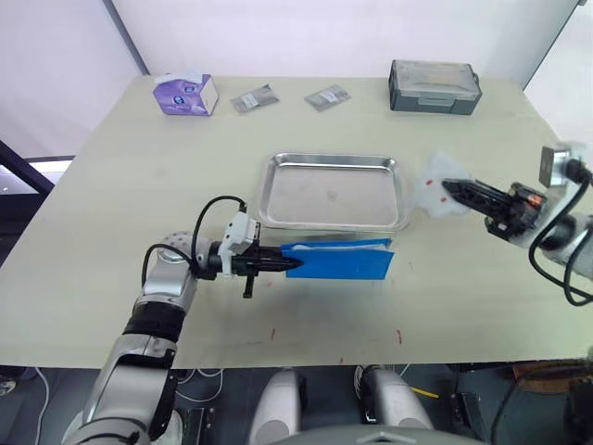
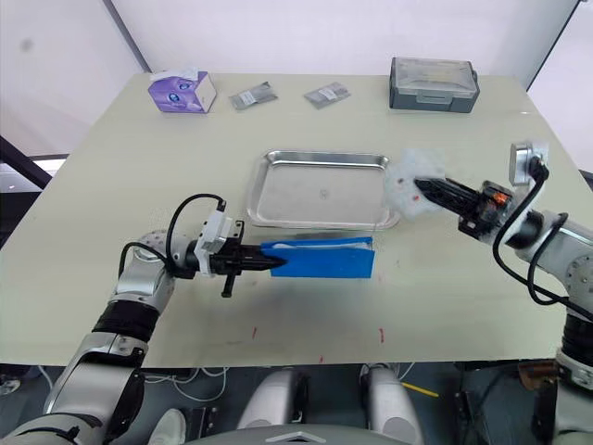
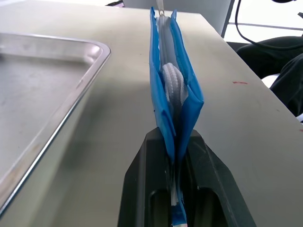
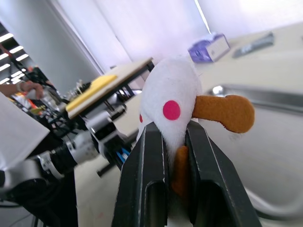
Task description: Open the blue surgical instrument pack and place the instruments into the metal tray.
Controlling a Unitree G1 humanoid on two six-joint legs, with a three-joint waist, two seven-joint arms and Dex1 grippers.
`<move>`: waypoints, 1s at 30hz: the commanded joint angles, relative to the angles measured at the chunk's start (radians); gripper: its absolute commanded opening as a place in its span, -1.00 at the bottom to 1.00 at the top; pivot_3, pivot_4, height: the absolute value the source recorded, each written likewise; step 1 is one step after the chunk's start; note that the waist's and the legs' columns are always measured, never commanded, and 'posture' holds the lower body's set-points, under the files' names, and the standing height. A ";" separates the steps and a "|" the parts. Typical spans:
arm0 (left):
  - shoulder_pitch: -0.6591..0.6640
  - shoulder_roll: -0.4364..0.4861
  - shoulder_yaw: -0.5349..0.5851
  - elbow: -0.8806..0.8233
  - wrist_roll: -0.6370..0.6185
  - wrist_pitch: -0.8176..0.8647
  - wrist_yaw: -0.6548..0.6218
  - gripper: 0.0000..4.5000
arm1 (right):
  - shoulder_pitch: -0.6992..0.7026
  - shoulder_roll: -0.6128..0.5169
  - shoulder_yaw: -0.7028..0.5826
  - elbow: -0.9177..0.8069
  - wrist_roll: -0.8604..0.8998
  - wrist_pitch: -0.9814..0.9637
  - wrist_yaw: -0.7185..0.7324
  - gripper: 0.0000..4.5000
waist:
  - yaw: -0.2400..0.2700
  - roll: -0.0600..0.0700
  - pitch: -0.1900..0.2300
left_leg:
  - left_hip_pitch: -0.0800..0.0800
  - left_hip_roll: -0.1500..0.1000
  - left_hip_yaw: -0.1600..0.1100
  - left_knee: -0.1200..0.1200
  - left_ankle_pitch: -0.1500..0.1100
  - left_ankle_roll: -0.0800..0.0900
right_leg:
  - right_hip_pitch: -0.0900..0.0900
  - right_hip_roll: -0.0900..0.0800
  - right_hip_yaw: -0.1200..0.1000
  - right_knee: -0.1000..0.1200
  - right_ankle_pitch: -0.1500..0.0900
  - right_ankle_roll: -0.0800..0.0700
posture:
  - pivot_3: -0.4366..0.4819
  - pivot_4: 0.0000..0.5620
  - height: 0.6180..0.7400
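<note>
The blue surgical instrument pack (image 1: 343, 261) stands on its long edge on the table, just in front of the metal tray (image 1: 315, 195). My left gripper (image 1: 289, 263) is shut on the pack's left end. In the left wrist view the pack (image 3: 163, 85) gapes slightly, showing pale lining and a white cord inside. The instruments are hidden. The tray holds nothing. My right gripper (image 1: 449, 190) hovers at the tray's right edge, shut on a white soft thing (image 1: 434, 176) with pink dots and a brown part (image 4: 222, 112).
A purple tissue box (image 1: 185, 94) sits at the back left. Two small grey packets (image 1: 253, 99) (image 1: 326, 96) lie at the back middle, and a grey lidded box (image 1: 435, 86) stands at the back right. Bare tabletop lies left of the tray and along the front edge.
</note>
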 commanded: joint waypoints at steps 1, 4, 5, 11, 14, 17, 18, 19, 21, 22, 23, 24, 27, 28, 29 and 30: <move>-0.018 0.003 0.003 0.015 0.014 -0.018 -0.020 -1.00 | -0.119 0.033 0.086 -0.074 -0.042 -0.049 -0.072 -0.90 | -0.002 0.000 0.000 | 0.000 0.000 0.000 0.000 0.000 0.000 | 0.000 0.000 0.000 0.000 0.000 0.000 | -0.05 -0.47 0.86; -0.033 -0.008 -0.001 0.025 0.021 -0.020 -0.021 -1.00 | -0.238 0.125 0.270 -0.100 -0.172 -0.107 -0.107 -0.90 | -0.013 0.001 0.000 | 0.000 0.000 0.001 0.000 0.000 0.000 | -0.002 0.001 0.002 0.002 0.000 0.000 | -0.05 -0.47 0.86; -0.035 -0.010 -0.001 0.027 0.022 -0.021 -0.021 -1.00 | -0.251 0.140 0.295 -0.102 -0.192 -0.118 -0.107 -0.90 | -0.014 0.001 0.000 | 0.000 0.001 0.000 0.000 0.000 0.000 | -0.002 0.001 0.001 0.003 0.000 0.000 | -0.05 -0.47 0.86; -0.048 -0.014 0.001 0.045 0.030 -0.034 -0.024 -1.00 | -0.308 0.239 0.509 -0.060 -0.418 -0.284 -0.068 -0.90 | -0.002 0.001 0.000 | -0.003 0.000 -0.001 0.000 0.000 0.000 | -0.002 0.000 -0.001 -0.001 0.000 0.000 | -0.05 -0.47 0.86; -0.052 -0.014 0.003 0.051 0.034 -0.037 -0.026 -1.00 | -0.327 0.266 0.564 -0.034 -0.499 -0.357 -0.037 -0.90 | -0.001 0.001 0.000 | -0.003 -0.001 0.000 0.001 0.000 0.000 | -0.002 -0.001 -0.001 -0.001 0.001 0.001 | -0.05 -0.47 0.86; -0.055 -0.012 0.003 0.055 0.036 -0.039 -0.027 -1.00 | -0.329 0.295 0.591 -0.035 -0.533 -0.398 -0.020 -0.90 | -0.002 0.001 0.000 | -0.002 -0.001 -0.001 0.000 0.000 0.000 | -0.002 -0.001 -0.001 -0.001 0.001 0.001 | -0.05 -0.47 0.86; -0.056 -0.012 0.003 0.056 0.036 -0.039 -0.027 -1.00 | -0.327 0.306 0.597 -0.038 -0.544 -0.418 -0.016 -0.90 | -0.002 0.001 0.000 | -0.002 -0.001 -0.001 0.000 0.000 0.000 | -0.002 -0.001 -0.001 -0.001 0.001 0.001 | -0.05 -0.47 0.86; -0.056 -0.011 0.003 0.057 0.037 -0.040 -0.027 -1.00 | -0.326 0.317 0.599 -0.040 -0.553 -0.436 -0.013 -0.90 | -0.002 0.001 0.000 | -0.002 -0.001 -0.001 0.000 0.000 0.000 | -0.002 -0.001 -0.001 -0.001 0.001 0.001 | -0.05 -0.47 0.86; -0.057 -0.010 0.004 0.058 0.038 -0.041 -0.026 -1.00 | -0.319 0.341 0.595 -0.048 -0.562 -0.470 -0.008 -0.90 | -0.002 0.001 0.000 | -0.002 -0.001 -0.001 0.000 0.000 0.000 | -0.002 -0.001 -0.001 0.000 0.001 0.001 | -0.05 -0.47 0.86; -0.057 -0.010 0.005 0.060 0.038 -0.041 -0.027 -1.00 | -0.312 0.345 0.597 -0.054 -0.573 -0.492 0.002 -0.90 | -0.002 0.001 0.000 | -0.002 -0.001 -0.001 0.000 0.000 0.000 | -0.002 -0.001 -0.001 0.000 0.001 0.001 | -0.05 -0.47 0.86; -0.058 -0.010 0.005 0.061 0.039 -0.041 -0.027 -1.00 | -0.305 0.343 0.602 -0.058 -0.584 -0.510 0.013 -0.90 | -0.002 0.001 0.000 | -0.002 -0.001 -0.001 0.000 0.000 0.000 | -0.002 -0.001 -0.001 0.000 0.001 0.001 | -0.05 -0.47 0.86; -0.058 -0.009 0.005 0.061 0.039 -0.042 -0.027 -1.00 | -0.296 0.340 0.607 -0.064 -0.592 -0.521 0.023 -0.90 | -0.002 0.001 0.000 | -0.002 -0.001 -0.001 0.000 0.000 0.000 | -0.002 -0.001 -0.001 0.000 0.001 0.001 | -0.05 -0.47 0.86; -0.066 -0.008 0.008 0.075 0.043 -0.047 -0.027 -1.00 | -0.237 0.277 0.647 -0.104 -0.615 -0.564 0.126 -0.90 | -0.002 0.001 0.000 | -0.002 -0.001 -0.001 0.000 0.000 0.000 | -0.002 -0.001 -0.001 0.000 0.001 0.001 | -0.05 -0.47 0.86; -0.070 -0.007 0.008 0.083 0.044 -0.050 -0.027 -1.00 | -0.215 0.254 0.656 -0.120 -0.609 -0.574 0.171 -0.90 | -0.002 0.001 0.000 | -0.002 -0.001 -0.001 0.000 0.000 0.000 | -0.002 -0.001 -0.001 -0.001 0.001 0.001 | -0.05 -0.47 0.86; -0.072 -0.006 0.009 0.086 0.045 -0.051 -0.028 -1.00 | -0.202 0.241 0.660 -0.130 -0.603 -0.579 0.199 -0.90 | 0.001 0.001 0.000 | -0.002 -0.001 -0.001 0.000 0.000 0.000 | -0.002 -0.001 -0.001 0.000 0.001 0.001 | -0.05 -0.47 0.86; -0.077 -0.006 0.010 0.095 0.047 -0.055 -0.029 -1.00 | -0.189 0.235 0.658 -0.135 -0.598 -0.578 0.205 -0.76 | -0.001 0.001 0.000 | -0.002 -0.001 -0.002 0.000 0.000 0.000 | -0.002 -0.001 -0.002 -0.002 0.001 0.001 | -0.05 -0.47 0.86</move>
